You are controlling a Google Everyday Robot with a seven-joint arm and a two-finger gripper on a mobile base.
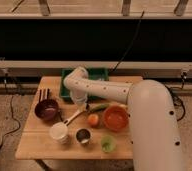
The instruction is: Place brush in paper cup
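Note:
The brush (73,117) lies slanted on the wooden table (34,142), between the dark bowl and the orange fruit, with its dark tip pointing lower left. My gripper (80,104) hangs from the white arm straight down onto the brush's upper right end and is shut. I cannot tell whether the brush is caught between the jaws. The white paper cup (59,132) stands upright just below and left of the brush, near the table's front.
A shiny metal cup (83,136) and a small green cup (107,144) stand right of the paper cup. Also on the table are an orange bowl (115,118), an orange fruit (93,120), a dark bowl (47,110), dark sticks (43,93) and a green tray (96,75) at the back.

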